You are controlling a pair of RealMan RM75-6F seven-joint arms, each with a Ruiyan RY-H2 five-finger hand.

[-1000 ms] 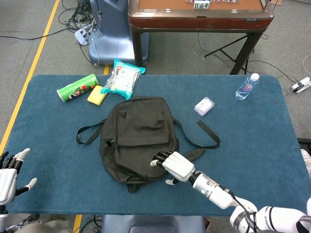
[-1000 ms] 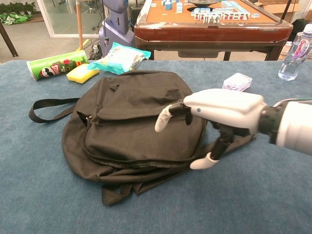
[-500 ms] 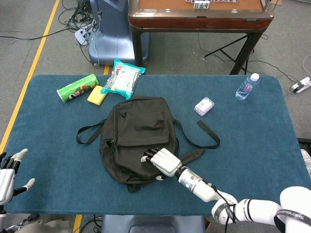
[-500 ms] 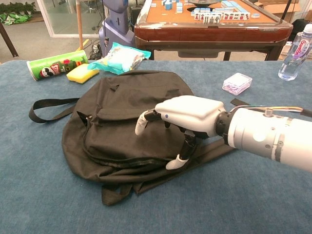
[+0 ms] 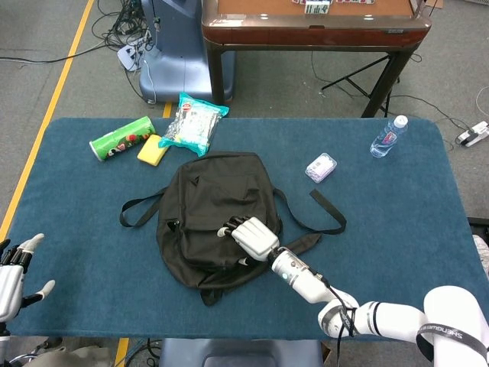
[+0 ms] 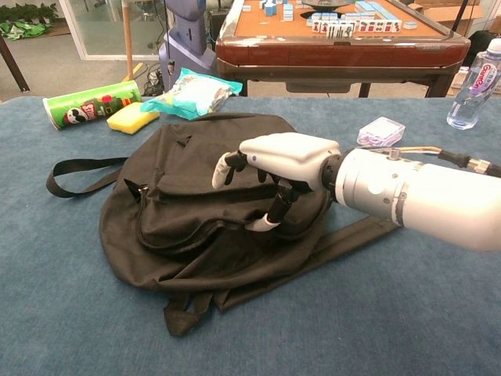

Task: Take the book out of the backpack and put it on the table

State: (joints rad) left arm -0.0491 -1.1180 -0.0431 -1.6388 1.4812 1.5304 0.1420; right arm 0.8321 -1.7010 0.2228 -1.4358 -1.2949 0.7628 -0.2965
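The black backpack (image 5: pixel 206 202) lies flat in the middle of the blue table (image 5: pixel 397 222), its straps spread to both sides. No book shows; the bag's front zipper is open. My right hand (image 5: pixel 250 237) rests on the bag's near front panel. In the chest view, the right hand (image 6: pixel 274 160) has its fingers curled over the backpack (image 6: pixel 172 157) and its thumb pressed into the cloth. The fabric is bunched between them. My left hand (image 5: pixel 14 277) hovers at the table's near left corner with its fingers apart, holding nothing.
At the back left lie a green can (image 5: pixel 122 138), a yellow sponge (image 5: pixel 153 150) and a snack bag (image 5: pixel 192 122). A small plastic box (image 5: pixel 322 167) and a water bottle (image 5: pixel 388 138) sit at the back right. A wooden game table (image 5: pixel 313 27) stands beyond.
My right hand has slid left and farther onto the backpack, from its near right edge to the front panel, and the cloth has bunched up under it. The left hand has barely moved.
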